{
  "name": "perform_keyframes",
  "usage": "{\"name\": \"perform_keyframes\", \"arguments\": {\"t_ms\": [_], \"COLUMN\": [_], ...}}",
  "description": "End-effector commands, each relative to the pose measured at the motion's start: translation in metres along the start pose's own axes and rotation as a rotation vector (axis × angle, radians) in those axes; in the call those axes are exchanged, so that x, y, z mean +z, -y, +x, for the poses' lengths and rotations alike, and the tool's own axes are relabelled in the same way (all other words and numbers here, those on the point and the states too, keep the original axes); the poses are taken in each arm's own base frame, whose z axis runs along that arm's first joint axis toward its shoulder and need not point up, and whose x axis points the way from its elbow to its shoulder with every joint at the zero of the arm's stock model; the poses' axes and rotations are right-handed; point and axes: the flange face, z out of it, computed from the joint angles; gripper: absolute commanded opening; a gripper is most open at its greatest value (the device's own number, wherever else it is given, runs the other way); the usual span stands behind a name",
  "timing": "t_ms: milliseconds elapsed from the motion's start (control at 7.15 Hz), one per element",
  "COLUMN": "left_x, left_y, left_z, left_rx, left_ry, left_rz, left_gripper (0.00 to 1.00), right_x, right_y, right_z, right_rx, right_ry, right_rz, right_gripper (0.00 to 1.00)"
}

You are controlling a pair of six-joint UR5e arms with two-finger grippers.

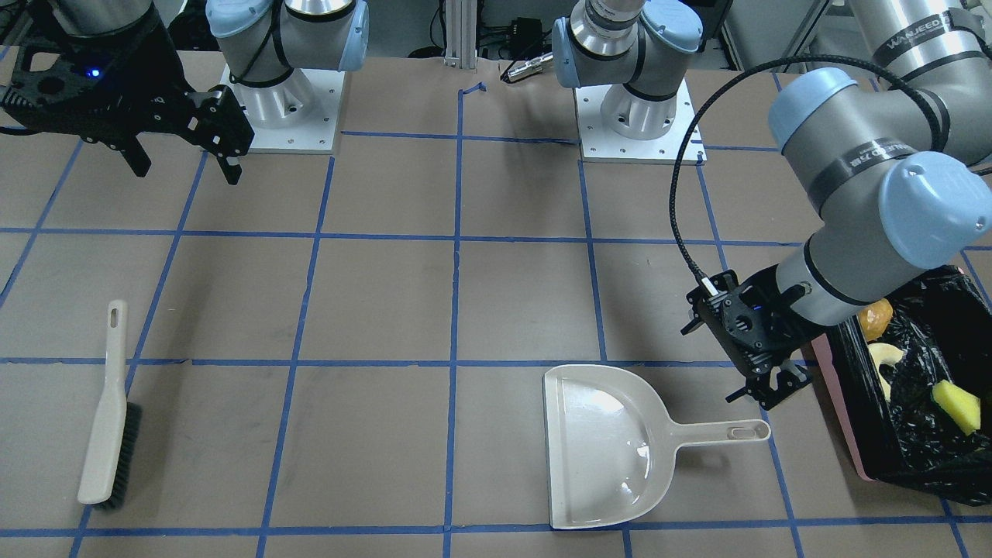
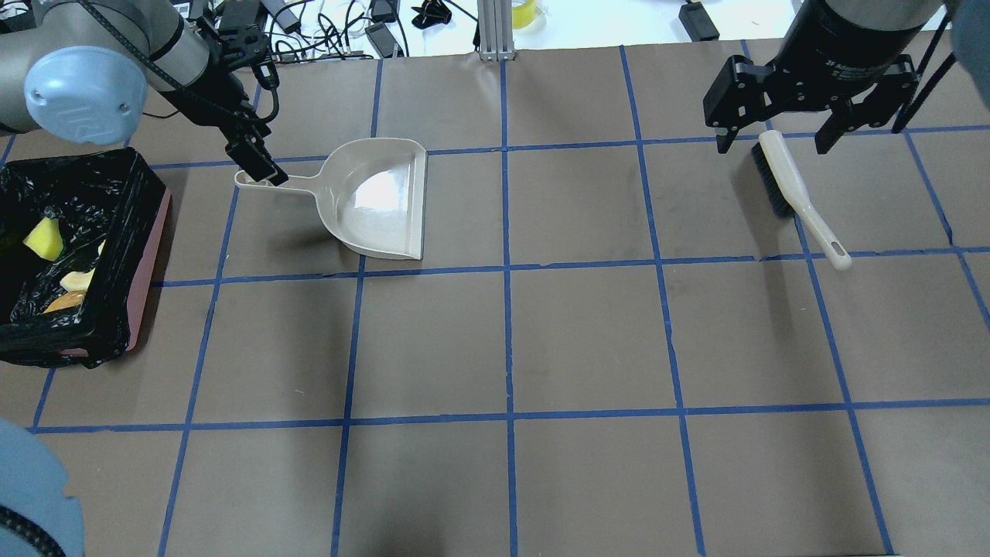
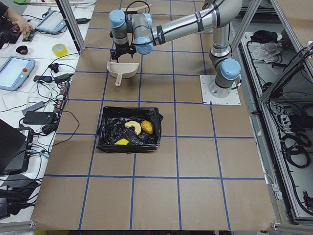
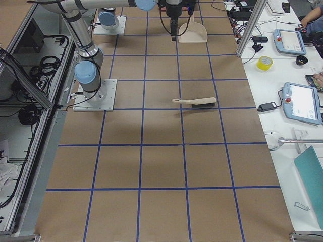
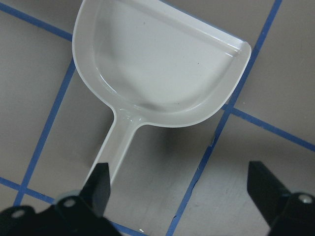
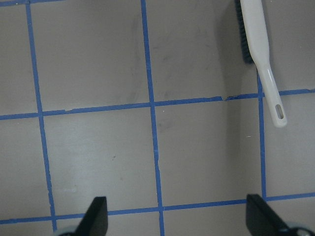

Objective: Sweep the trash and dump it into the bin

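Observation:
The pink bin, lined with a black bag, stands at the table's left end. Inside it lie the yellow-brown potato-like lump, the tan croissant-like piece and the yellow sponge. The cream dustpan lies empty and flat on the table beside the bin. My left gripper is open and empty, raised well above the end of the dustpan's handle. My right gripper is open and empty, raised above the table. The cream brush lies on the table below it.
The brown table is marked by a grid of blue tape. Both arm bases stand on white plates at the robot's edge. Desks with tablets, tape rolls and cables run along the far side, with an operator's hand there.

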Motion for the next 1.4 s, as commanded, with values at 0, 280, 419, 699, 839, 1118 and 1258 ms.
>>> {"name": "perform_keyframes", "arguments": {"t_ms": [0,280,419,699,839,1118,1258], "left_x": [-0.014,-0.026,-0.030,-0.036,-0.040,-0.045,-0.037], "left_y": [0.014,0.013,0.012,0.008,0.009,0.003,-0.002], "left_z": [0.017,0.025,0.029,0.034,0.037,0.047,0.056], "left_rx": [-0.217,-0.358,-0.421,-0.589,-0.630,-0.747,-0.802], "left_ry": [0.016,0.017,0.018,0.046,0.053,0.073,0.080], "left_rz": [0.003,0.005,0.005,-0.025,-0.020,-0.045,-0.066], "left_gripper": [1.00,1.00,1.00,1.00,1.00,1.00,1.00], "right_x": [0.000,0.000,0.000,0.000,0.000,0.000,0.000], "right_y": [0.000,0.000,0.000,0.000,0.000,0.000,0.000], "right_z": [0.000,0.000,0.000,0.000,0.000,0.000,0.000], "right_rx": [0.000,0.000,0.000,0.000,0.000,0.000,0.000], "right_ry": [0.000,0.000,0.000,0.000,0.000,0.000,0.000], "right_rz": [0.000,0.000,0.000,0.000,0.000,0.000,0.000], "right_gripper": [1.00,1.00,1.00,1.00,1.00,1.00,1.00]}}
